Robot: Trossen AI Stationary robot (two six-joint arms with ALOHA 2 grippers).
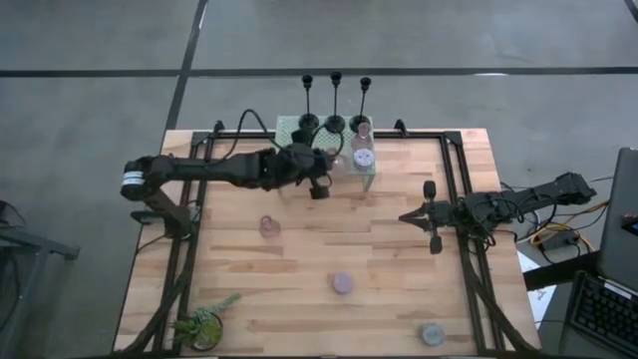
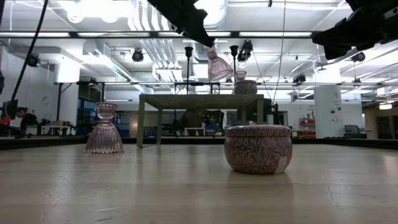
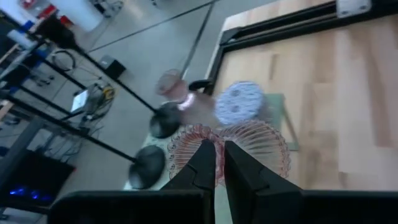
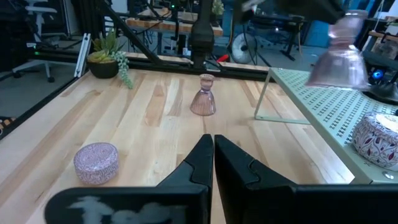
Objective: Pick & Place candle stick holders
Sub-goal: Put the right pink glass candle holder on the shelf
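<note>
pale matt wood table [image 1: 399, 249], ribbed translucent pink glass cup [image 2: 104, 130], perforated pale green metal rack [image 4: 323, 109].

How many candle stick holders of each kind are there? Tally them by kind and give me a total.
Black tall-stemmed holders: 3
Pink glass cup holders: 3
Squat round puck holders: 3
Total: 9
</note>
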